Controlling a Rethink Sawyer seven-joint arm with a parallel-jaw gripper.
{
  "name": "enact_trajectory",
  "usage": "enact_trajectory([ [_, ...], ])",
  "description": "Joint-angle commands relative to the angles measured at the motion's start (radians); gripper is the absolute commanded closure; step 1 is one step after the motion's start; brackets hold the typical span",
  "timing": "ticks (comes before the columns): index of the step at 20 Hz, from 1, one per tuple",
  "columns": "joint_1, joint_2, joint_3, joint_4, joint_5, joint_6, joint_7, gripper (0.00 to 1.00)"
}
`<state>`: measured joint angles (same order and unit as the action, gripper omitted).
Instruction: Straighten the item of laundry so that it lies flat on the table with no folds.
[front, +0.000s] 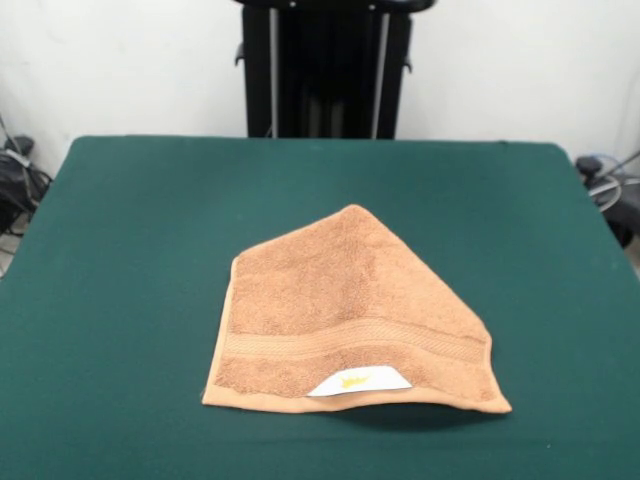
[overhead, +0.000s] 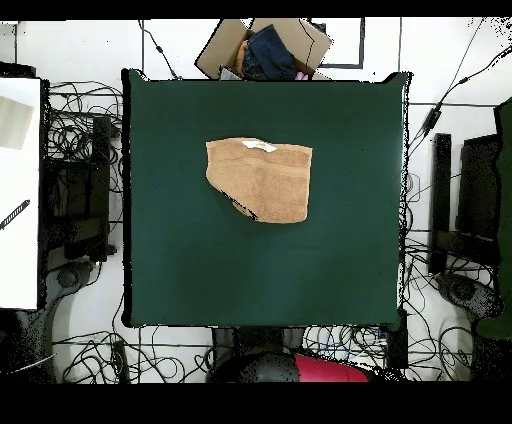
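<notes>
The gripper does not show in either view. In the front view only the black pedestal (front: 327, 68) stands at the far side, and in the overhead view only the red and black base of the robot (overhead: 290, 367) sits at the bottom edge. So nobody can tell if the gripper is apart or together.

The towel (front: 345, 315) lies alone on the green surface (front: 130, 260). In the front view it sits in the near half, a bit right of the middle. Nothing touches it.

The towel is orange-tan and fuzzy. It is not flat yet. One corner is folded over, so the far side comes to a point and the right side runs down in a slant. The near edge is long and almost straight. A woven band (front: 350, 343) runs across the towel close to that near edge. A small white label (front: 358, 382) with a yellow mark lies at the near edge, just below the band. The near edge lifts a little by the label, and a dark shadow lies under it.

From overhead, the towel (overhead: 262, 178) lies in the upper middle of the surface (overhead: 200, 270). A cardboard box (overhead: 265, 47) with dark things in it sits on the floor past the top edge. Many black cables (overhead: 85, 120) lie on the floor around the surface.
</notes>
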<state>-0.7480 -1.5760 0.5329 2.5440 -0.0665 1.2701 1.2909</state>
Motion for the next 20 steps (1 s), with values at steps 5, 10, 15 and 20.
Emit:
enact_trajectory([
  [5, 0.031, 0.106, 0.025, -0.071, -0.126, 0.237, 0.167, 0.0],
  [10, 0.021, 0.207, 0.003, -0.079, -0.192, 0.159, 0.191, 0.0],
  [15, 0.017, 0.286, -0.037, -0.072, -0.23, 0.087, 0.215, 0.0],
  [20, 0.014, 0.358, -0.067, -0.07, -0.273, 0.022, 0.226, 0.0],
])
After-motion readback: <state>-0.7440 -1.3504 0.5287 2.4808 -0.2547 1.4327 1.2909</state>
